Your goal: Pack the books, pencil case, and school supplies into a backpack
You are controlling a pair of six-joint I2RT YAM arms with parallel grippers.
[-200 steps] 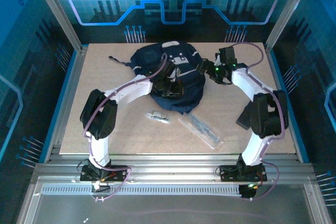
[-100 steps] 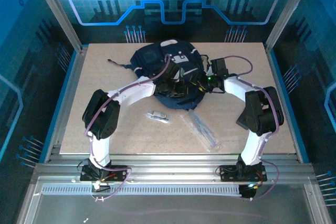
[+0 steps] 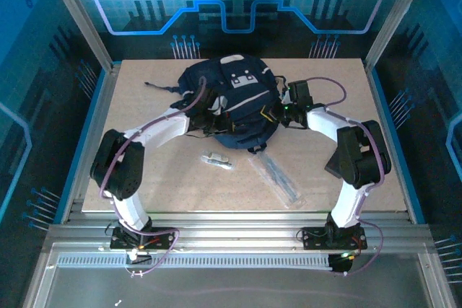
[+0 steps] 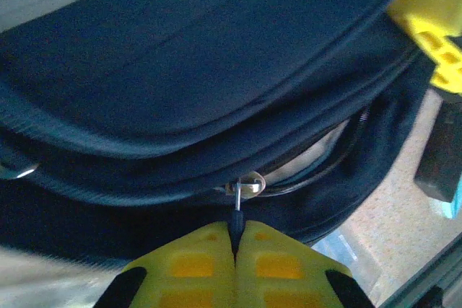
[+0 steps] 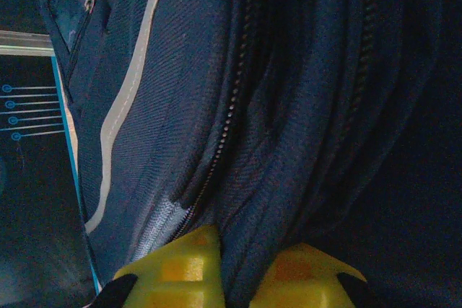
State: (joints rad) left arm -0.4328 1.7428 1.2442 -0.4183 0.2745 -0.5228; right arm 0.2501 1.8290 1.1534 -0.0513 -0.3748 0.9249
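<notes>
Two tools grip the backpack (image 3: 232, 99): the left tool (image 4: 234, 230) is clamped on its zipper pull (image 4: 237, 194), and the right tool (image 5: 244, 254) pinches a fabric fold (image 5: 253, 192) beside its zipper (image 5: 220, 142). The limp cloth will likely bunch, so hold it at the seams.

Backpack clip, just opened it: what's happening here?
Both arms are working on the backpack. The left gripper pinches the zipper pull, while the right gripper is clamped on a fold of the bag's fabric at its side. The pencil case and the small pale supply item lie on the table in front of the bag, not yet packed.
</notes>
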